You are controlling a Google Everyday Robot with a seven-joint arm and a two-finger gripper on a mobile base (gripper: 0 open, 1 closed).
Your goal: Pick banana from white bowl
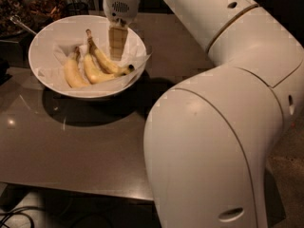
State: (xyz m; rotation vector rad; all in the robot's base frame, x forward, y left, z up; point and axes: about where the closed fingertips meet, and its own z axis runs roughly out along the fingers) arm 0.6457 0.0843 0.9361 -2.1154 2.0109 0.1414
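White bowl (34,66) on the dark surface (71,141) holds the long banana (101,59). The gripper (117,55) hangs just over it. I cannot tell if it is clenched.

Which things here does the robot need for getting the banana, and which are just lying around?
For the job: the long banana, the white bowl it lies in, the gripper hanging over the bowl close to that banana.

Just lying about: the stubby banana, the middle banana, the dark clutter behind the bowl, the table underneath.
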